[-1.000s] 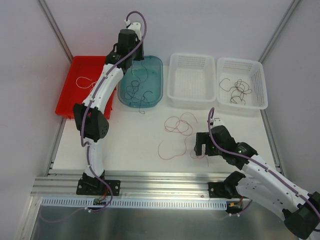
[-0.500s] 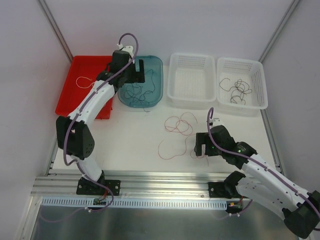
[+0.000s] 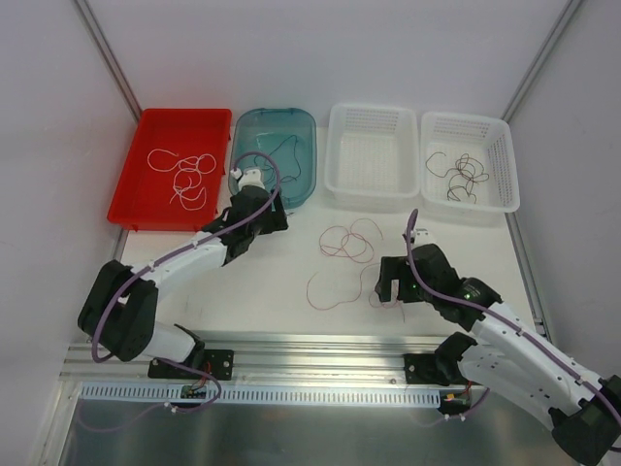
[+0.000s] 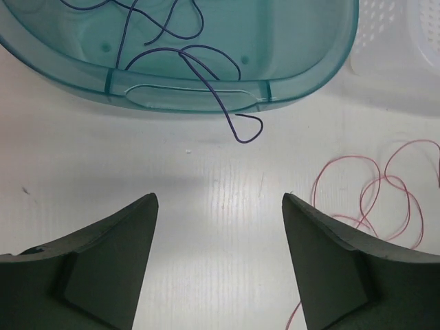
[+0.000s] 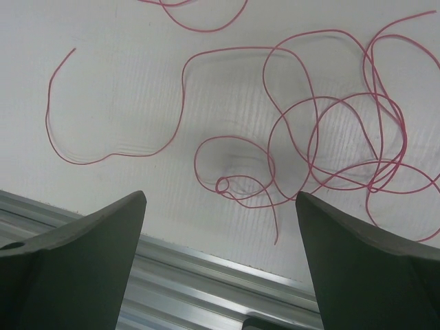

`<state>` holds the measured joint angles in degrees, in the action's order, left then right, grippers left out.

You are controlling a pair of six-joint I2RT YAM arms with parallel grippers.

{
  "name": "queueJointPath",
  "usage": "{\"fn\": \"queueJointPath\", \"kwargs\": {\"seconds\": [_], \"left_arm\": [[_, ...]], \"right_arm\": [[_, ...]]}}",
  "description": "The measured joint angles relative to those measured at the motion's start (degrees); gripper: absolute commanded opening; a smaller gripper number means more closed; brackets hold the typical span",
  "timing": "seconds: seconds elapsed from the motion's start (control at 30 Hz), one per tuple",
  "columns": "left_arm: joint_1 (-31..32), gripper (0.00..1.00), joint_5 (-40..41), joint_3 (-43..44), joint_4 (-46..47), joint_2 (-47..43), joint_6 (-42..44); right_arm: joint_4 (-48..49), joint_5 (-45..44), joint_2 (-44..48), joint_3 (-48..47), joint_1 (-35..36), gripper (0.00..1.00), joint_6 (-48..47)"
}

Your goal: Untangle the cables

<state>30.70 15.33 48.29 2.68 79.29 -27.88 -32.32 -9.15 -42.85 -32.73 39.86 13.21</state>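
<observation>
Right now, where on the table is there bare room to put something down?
Bare table lies between the left arm and the pink wires. Another free strip runs between the right white basket and the right arm. The middle is crowded with those wires, and one dark wire hangs over the teal bin's near rim.

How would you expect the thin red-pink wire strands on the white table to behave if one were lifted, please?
Probably floppy: the thin red-pink wire strands lie flat in loose curls on the white table. Likely very light, being thread-thin. Their loops overlap, so neighbours may snag and follow.
</observation>
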Motion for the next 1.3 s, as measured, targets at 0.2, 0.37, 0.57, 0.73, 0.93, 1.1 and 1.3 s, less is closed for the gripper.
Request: {"fn": "queueJointPath", "kwargs": {"seconds": [0.2, 0.37, 0.57, 0.73, 0.93, 1.1, 1.3], "left_arm": [[1.16, 0.53, 5.16, -2.23, 11.82, 5.73, -3.08], [2.12, 0.43, 8.15, -2.16, 18.53, 11.39, -4.39], [2.34, 0.38, 9.49, -1.99, 20.26, 15.39, -6.36], [2.34, 0.37, 10.38, -1.46, 22.38, 17.4, -6.95], [2.34, 0.29, 10.75, -0.48, 23.69, 19.28, -7.32], [2.36, 0.01, 10.78, -0.07, 24.2, 20.04, -7.37], [2.36, 0.0, 10.25, -0.07, 22.91, 19.41, -7.87]], "right_arm": [[-0.17, 0.15, 2.71, 0.66, 0.0, 0.95, 0.28], [-0.92, -0.09, 4.15, 0.66, 0.0, 0.95, 0.28], [-1.86, -0.79, 5.22, 0.66, 0.0, 0.95, 0.24], [-2.14, -1.07, 5.46, 0.7, 0.0, 0.95, 0.09], [-2.84, -1.2, 5.57, 0.72, 0.0, 0.96, 0.02], [-3.1, -1.36, 5.57, 0.7, 0.0, 0.95, 0.02], [-3.1, -1.38, 5.55, 0.72, 0.0, 0.95, 0.02]]}}
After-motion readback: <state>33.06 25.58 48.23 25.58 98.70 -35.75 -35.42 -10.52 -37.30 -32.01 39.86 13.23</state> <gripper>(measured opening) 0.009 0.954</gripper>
